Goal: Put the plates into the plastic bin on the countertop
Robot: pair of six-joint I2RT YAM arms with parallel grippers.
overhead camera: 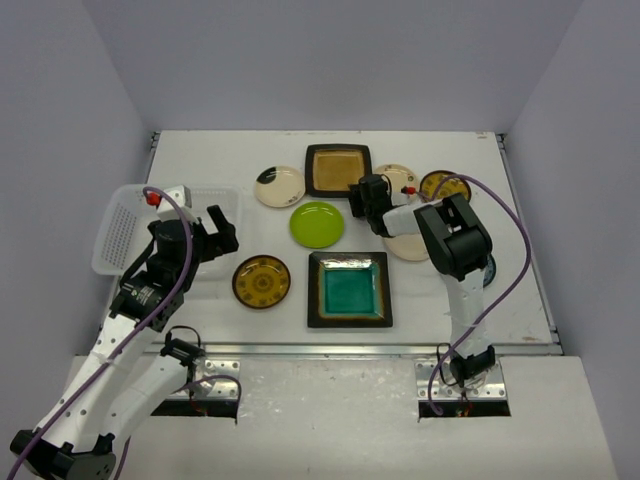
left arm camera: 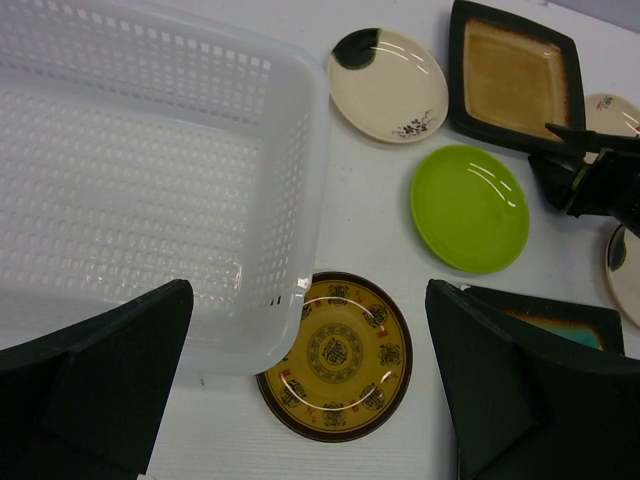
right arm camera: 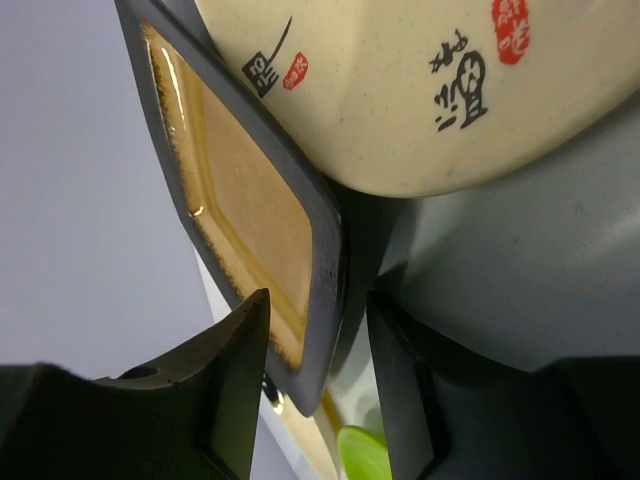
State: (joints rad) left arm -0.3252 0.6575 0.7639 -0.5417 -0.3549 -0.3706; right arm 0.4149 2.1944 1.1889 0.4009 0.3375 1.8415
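The bin is empty; all plates lie on the tabletop. The left pincer is wide open and empty. The right pincer is half open around the amber plate edge.

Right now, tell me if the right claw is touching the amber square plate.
Cannot tell. Right wrist view: the right claw straddles the amber square plate rim; shadow hides contact.
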